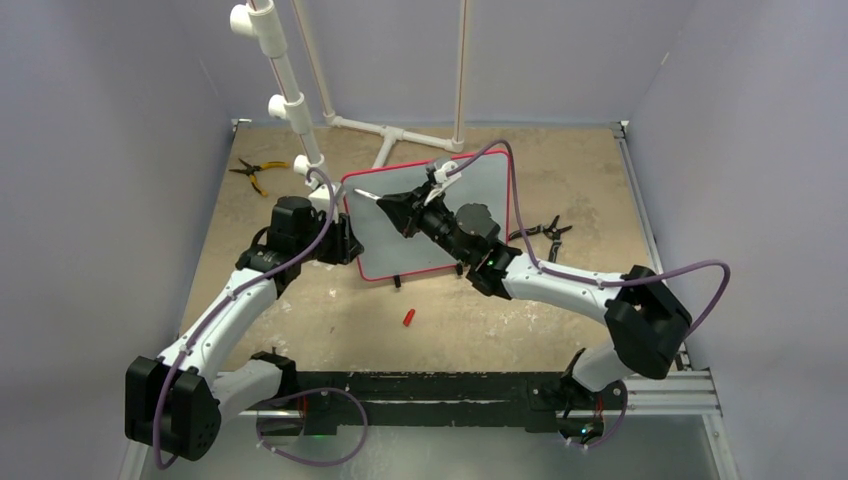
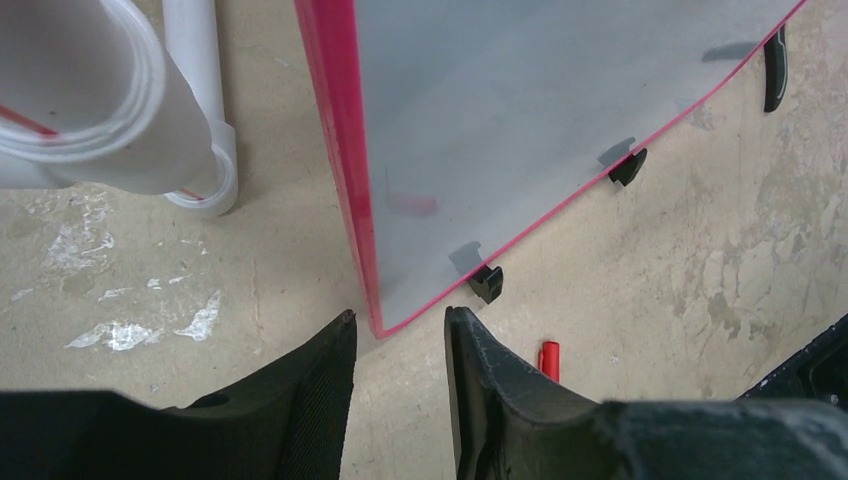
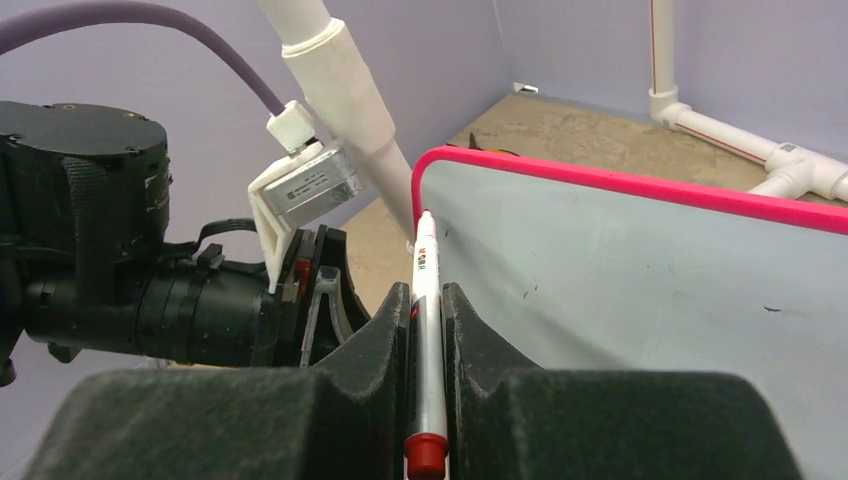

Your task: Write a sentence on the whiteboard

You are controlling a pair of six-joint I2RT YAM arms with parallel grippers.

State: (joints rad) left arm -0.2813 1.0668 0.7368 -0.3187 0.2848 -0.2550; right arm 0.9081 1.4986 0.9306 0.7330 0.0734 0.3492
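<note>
The red-framed white whiteboard [image 1: 385, 250] stands on the sandy worktop [image 1: 570, 180]. The right tool [image 3: 427, 298] clamps a white, red-ended marker [image 3: 425, 262], tip near the board's top corner. The left tool [image 2: 400, 328], jaws narrowly apart, sits just before its bottom corner.

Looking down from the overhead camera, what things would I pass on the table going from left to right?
yellow-handled pliers → whiteboard → black-handled tool. The small red cap lies in front of the board, within its span, so it has no clear place in the order.

Whiteboard [image 2: 520, 110] corner — just beyond tool [image 2: 400, 318]
</note>
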